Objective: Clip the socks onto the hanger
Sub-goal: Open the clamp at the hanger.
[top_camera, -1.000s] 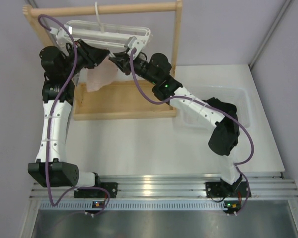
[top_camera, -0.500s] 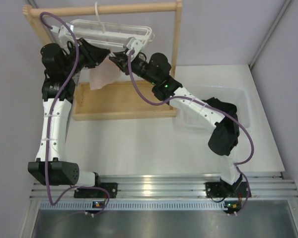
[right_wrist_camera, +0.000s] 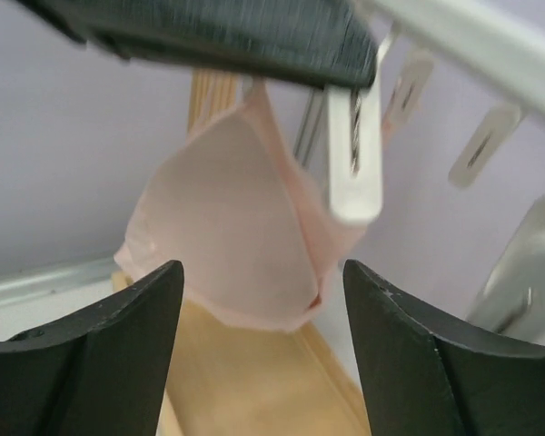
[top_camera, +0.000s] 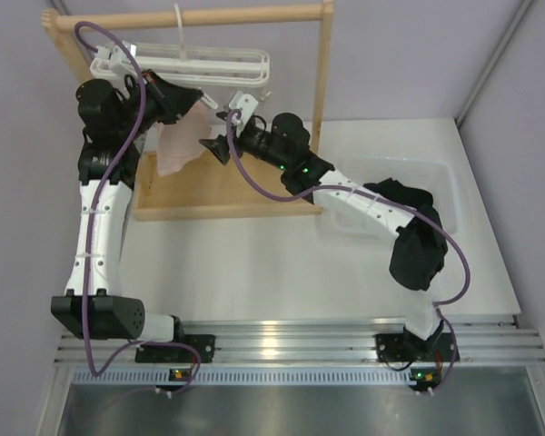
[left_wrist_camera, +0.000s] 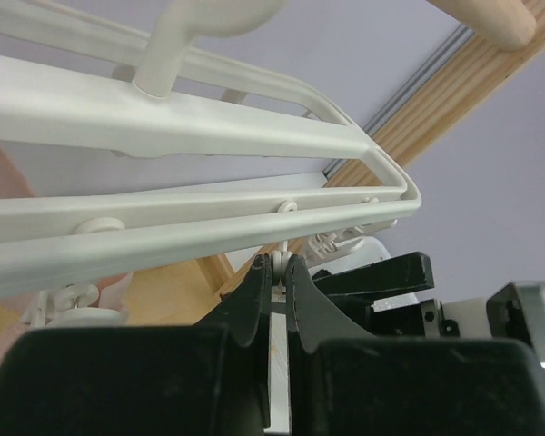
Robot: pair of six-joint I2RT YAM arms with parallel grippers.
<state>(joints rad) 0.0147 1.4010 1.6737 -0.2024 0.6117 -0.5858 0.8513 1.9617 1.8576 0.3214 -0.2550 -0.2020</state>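
**Left gripper** (left_wrist_camera: 279, 264): jaws closed, tips meeting just under the lower rail of the hanger (left_wrist_camera: 209, 136). A thin white link drops from that rail to the seam between the tips. Whether it is pinched there cannot be told. Above the jaws run the hanger's parallel white bars and the stem of its hook. Beyond the tips and to their right stands the round rod of the wooden rack (left_wrist_camera: 490, 20).

**Right gripper** (right_wrist_camera: 262, 271): jaws wide apart, with nothing between the fingers (right_wrist_camera: 91, 363). Straight ahead of the gap hangs the pink cloth (right_wrist_camera: 236, 236), held at its upper corner by a white clip (right_wrist_camera: 354, 159). More clips dangle above and to the right of the jaws, and a dark bar crosses the view above them.

**Overhead view:** the hanger (top_camera: 186, 65) hangs by its hook from the top rod of the wooden rack (top_camera: 322, 68). The left gripper (top_camera: 198, 94) reaches in under the hanger's frame from the left. The right gripper (top_camera: 220, 136) sits lower and to the right of it, its open jaws facing the pink cloth (top_camera: 180, 141), which hangs beside and below the left jaws. The two grippers are near each other but apart.

**Socks** (top_camera: 407, 193): a dark heap in the translucent tub (top_camera: 447, 174), well away from both sets of jaws, behind the right arm's forearm. Individual socks cannot be made out.
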